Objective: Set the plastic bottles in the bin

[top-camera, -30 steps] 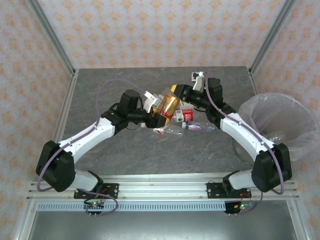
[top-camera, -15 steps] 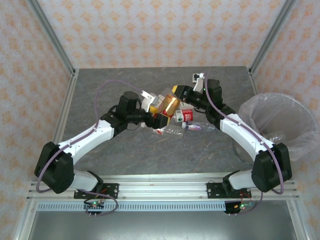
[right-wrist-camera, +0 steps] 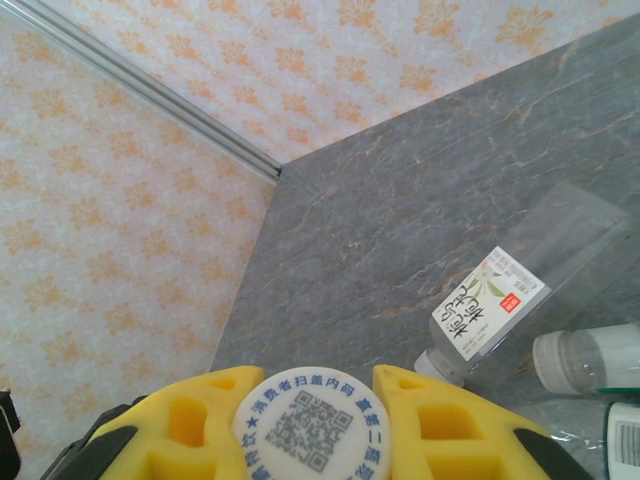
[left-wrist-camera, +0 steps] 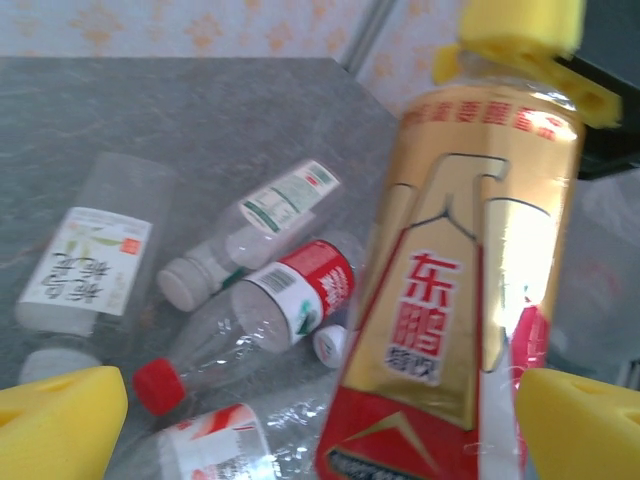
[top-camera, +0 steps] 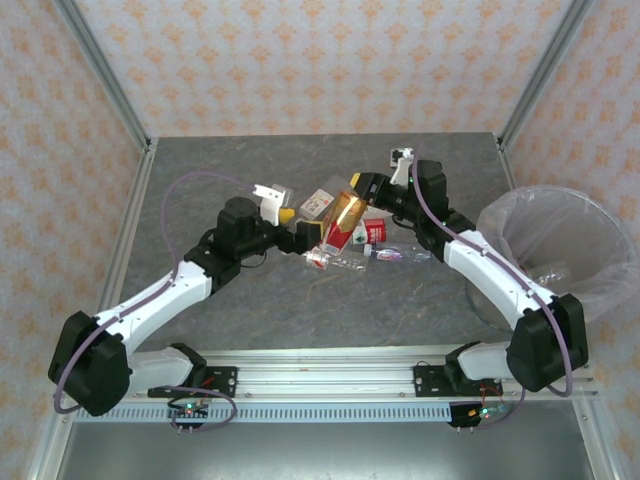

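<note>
Above the middle of the table [top-camera: 230,170], the right end effector [top-camera: 361,186] grips the gold bottle [top-camera: 342,220] by its cap [right-wrist-camera: 305,425], body slanting down toward the wide-open left end effector [top-camera: 299,227]; the bin [top-camera: 590,240] stands at the right edge, nearest the right arm [top-camera: 490,275].

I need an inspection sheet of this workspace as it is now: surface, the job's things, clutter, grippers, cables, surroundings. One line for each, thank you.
Surface: grey stone-look table.
Job's things: gold bottle held by its cap, tilted over a pile of lying bottles, among them a red-label bottle and a square clear bottle; bag-lined bin at the right.
Clutter: nothing seen.
Grippers: left gripper open, holding nothing; right gripper shut on the gold bottle's cap.
Cables: a purple cable loops along each arm.
Surroundings: patterned walls, metal frame posts.
</note>
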`<state>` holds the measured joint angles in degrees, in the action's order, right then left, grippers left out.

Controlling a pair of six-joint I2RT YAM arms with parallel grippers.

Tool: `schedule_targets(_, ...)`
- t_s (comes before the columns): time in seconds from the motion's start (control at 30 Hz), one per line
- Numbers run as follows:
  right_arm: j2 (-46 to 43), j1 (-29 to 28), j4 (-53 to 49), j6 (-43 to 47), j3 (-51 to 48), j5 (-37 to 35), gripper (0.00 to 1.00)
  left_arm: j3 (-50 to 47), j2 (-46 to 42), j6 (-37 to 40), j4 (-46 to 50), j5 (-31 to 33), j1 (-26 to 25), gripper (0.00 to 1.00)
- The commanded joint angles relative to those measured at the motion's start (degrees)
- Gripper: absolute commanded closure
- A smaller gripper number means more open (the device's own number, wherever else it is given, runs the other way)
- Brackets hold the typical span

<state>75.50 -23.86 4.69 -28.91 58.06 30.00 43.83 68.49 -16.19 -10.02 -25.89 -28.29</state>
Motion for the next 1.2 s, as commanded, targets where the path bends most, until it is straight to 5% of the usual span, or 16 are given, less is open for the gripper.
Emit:
schedule_targets(0.0, -2.3, -0.2, -1.4, 2.5, 0.1, -3.5, 1.0, -1.9, -2.7, -3.1, -5.5, 6.4, 1.0, 0.0)
schedule_targets(0.47, -5.9, -0.2, -9.6, 7.9, 3.4, -11.7, 1.0, -6.4, -5.1, -7.8, -5.3, 19.6, 2.4, 0.0)
schedule_targets(1.17, -21.0, 0.6, -27.2, 21.6, 10.3, -39.9, 1.0, -6.9, -2.0, -11.7, -4.4, 24.7, 2.9, 0.0)
